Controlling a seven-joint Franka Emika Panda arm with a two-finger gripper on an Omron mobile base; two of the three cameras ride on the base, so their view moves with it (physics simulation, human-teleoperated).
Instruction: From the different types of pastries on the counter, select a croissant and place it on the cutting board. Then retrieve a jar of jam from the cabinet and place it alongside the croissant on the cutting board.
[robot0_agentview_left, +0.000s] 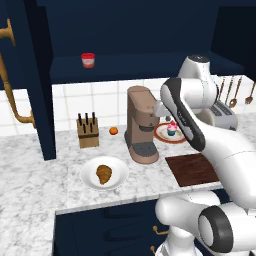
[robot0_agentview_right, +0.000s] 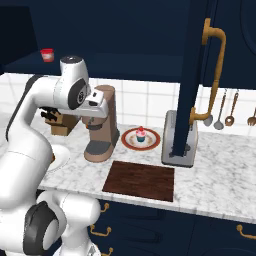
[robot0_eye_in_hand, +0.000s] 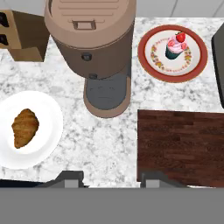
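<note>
The croissant (robot0_agentview_left: 104, 174) (robot0_eye_in_hand: 25, 127) lies on a round white plate (robot0_agentview_left: 118, 182) (robot0_eye_in_hand: 46, 146) on the marbled counter (robot0_agentview_left: 30, 175), left of the coffee machine. The dark wooden cutting board (robot0_agentview_left: 192, 169) (robot0_agentview_right: 140, 180) (robot0_eye_in_hand: 179, 146) is bare, at the counter's front edge. A red jar of jam (robot0_agentview_left: 88, 60) (robot0_agentview_right: 47, 55) stands on the shelf of the open navy cabinet (robot0_agentview_left: 30, 75). My gripper (robot0_eye_in_hand: 112, 178) hangs open high above the counter, between plate and board, holding nothing. A cupcake (robot0_agentview_left: 172, 129) (robot0_eye_in_hand: 176, 46) sits on a red-rimmed plate (robot0_eye_in_hand: 151, 61).
A brown coffee machine (robot0_agentview_left: 140, 125) (robot0_agentview_right: 102, 125) (robot0_eye_in_hand: 92, 39) stands between the two plates. A knife block (robot0_agentview_left: 87, 131) and a small orange (robot0_agentview_left: 113, 131) sit by the wall. A toaster (robot0_agentview_right: 177, 140) is right of the board. The open cabinet door (robot0_agentview_right: 195, 75) juts out above the counter.
</note>
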